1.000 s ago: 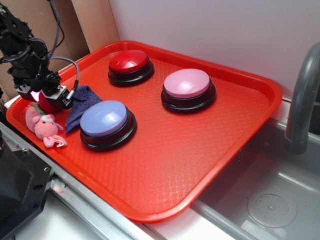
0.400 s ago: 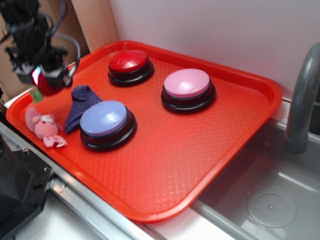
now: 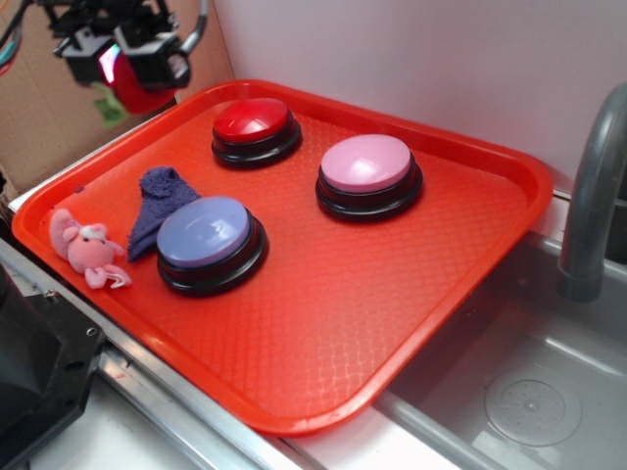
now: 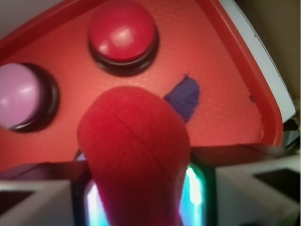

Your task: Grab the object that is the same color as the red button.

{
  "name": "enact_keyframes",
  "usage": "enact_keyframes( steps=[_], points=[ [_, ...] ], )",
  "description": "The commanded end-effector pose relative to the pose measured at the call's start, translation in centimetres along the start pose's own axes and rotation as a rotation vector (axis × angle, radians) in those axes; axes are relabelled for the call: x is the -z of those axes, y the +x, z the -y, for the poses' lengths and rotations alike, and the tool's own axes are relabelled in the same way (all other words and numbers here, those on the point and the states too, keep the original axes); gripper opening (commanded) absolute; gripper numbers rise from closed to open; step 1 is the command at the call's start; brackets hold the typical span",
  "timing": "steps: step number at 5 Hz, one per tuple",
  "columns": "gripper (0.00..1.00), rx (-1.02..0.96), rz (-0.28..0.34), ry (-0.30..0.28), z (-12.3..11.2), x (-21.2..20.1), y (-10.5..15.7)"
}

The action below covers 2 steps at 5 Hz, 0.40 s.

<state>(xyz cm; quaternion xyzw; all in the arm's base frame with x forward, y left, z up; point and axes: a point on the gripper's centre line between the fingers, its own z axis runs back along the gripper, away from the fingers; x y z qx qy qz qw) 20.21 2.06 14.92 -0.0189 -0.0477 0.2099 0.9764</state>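
The hand (image 3: 130, 70) grips the red plush strawberry (image 4: 136, 160) between closed fingers, high above the tray (image 3: 392, 323).

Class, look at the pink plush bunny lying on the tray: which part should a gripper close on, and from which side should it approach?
Grip the pink bunny across its round body, coming straight down from above. It lies flat near the tray rim, so a sideways approach would likely hit the rim. The ears and limbs look thin and floppy, while the body seems the thickest part to pinch.

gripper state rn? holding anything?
Gripper: jaws closed on the small red plush strawberry with green leaves, held in the air above the red plastic tray.
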Motion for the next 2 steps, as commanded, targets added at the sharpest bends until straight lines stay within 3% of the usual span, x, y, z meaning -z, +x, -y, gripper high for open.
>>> enact_keyframes(
  steps=[1,2],
  points=[
    [0.00,0.102,0.107,-0.060,3.6,-3.3,-1.0],
    [0.00,0.074,0.067,0.020,2.1,-2.9,-0.6]
  ],
)
